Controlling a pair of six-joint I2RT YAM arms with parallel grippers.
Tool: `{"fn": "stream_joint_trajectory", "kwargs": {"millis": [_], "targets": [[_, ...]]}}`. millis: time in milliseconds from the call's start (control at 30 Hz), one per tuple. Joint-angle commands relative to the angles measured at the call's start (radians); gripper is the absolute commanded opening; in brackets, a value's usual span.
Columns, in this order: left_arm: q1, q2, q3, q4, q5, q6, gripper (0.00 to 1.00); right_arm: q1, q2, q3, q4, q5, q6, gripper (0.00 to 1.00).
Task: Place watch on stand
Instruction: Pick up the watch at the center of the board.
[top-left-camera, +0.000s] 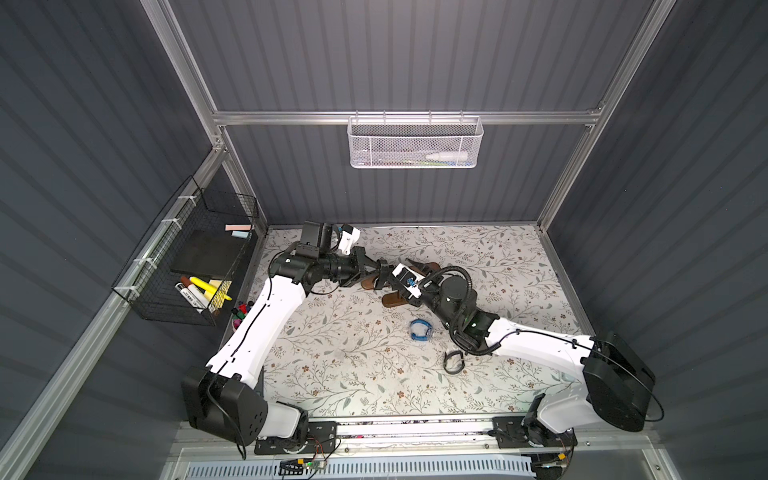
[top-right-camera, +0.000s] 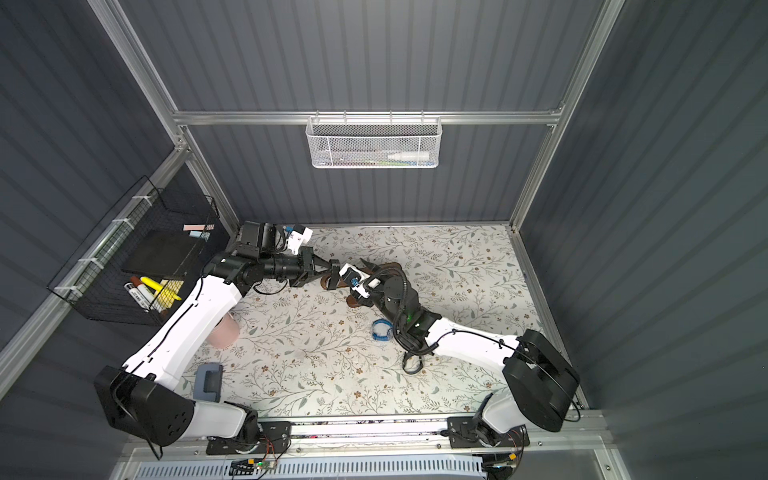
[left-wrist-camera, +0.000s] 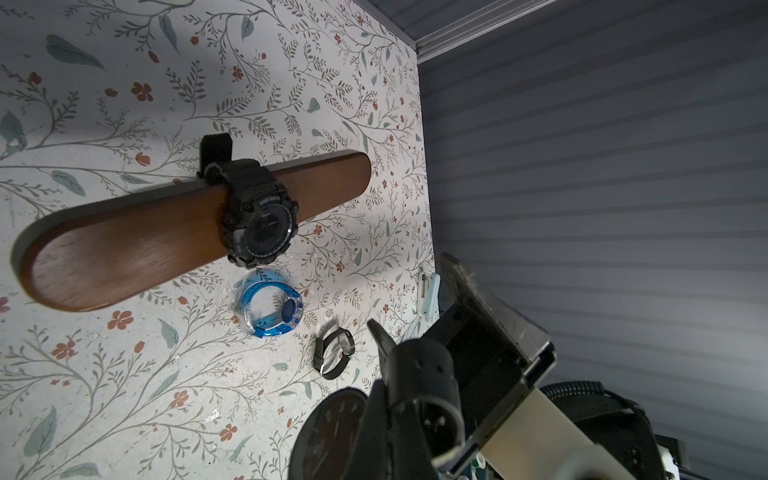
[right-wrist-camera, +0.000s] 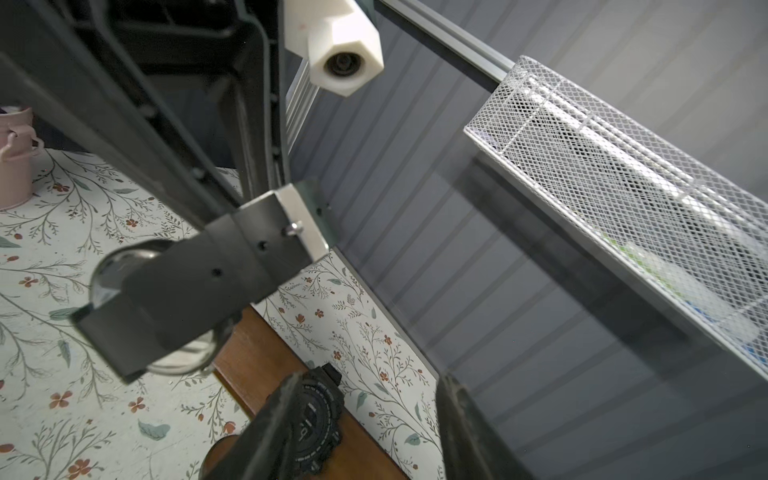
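Observation:
The stand's dark brown bar (left-wrist-camera: 124, 249) carries a black digital watch (left-wrist-camera: 259, 220) strapped around it; its oval base (top-left-camera: 392, 300) rests on the floral table. My left gripper (left-wrist-camera: 382, 345) hovers over one end of the bar, shut on a round-dialled watch (left-wrist-camera: 332, 432) whose glass face (right-wrist-camera: 112, 270) shows behind the fingers. My right gripper (right-wrist-camera: 370, 382) is open above the bar. One finger (right-wrist-camera: 274, 415) lies over the black digital watch (right-wrist-camera: 320, 419), the other stands well apart from it. In both top views the two grippers meet over the stand (top-right-camera: 395, 266).
A blue watch (top-left-camera: 422, 330) and a black-banded watch (top-left-camera: 453, 362) lie on the table near the right arm. A pink cup (top-right-camera: 222, 332) and a grey-blue block (top-right-camera: 208, 382) sit by the left arm. A white mesh basket (top-left-camera: 413, 143) hangs on the back wall, a black wire basket (top-left-camera: 187, 266) at the left.

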Motion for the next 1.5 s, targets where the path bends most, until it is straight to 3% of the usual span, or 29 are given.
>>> {"fn": "stream_joint_trajectory", "kwargs": {"millis": [0,1133,1233,1333,1467], "targets": [[0.004,-0.007,-0.016,0.016,0.022,-0.002,0.00,-0.003,-0.015,0.021,0.027,-0.052,-0.024,0.55],[0.007,0.014,-0.091,0.055,0.000,0.020,0.00,0.003,-0.009,0.043,0.053,-0.229,0.090,0.54],[0.007,0.026,-0.107,0.062,0.014,0.044,0.00,0.003,-0.007,0.043,0.063,-0.235,0.112,0.54],[0.007,0.050,-0.102,0.013,0.006,0.143,0.00,0.004,-0.007,0.046,0.067,-0.237,0.127,0.54],[0.007,0.042,-0.122,0.008,0.029,0.136,0.00,0.004,-0.012,0.047,0.065,-0.239,0.143,0.53]]}}
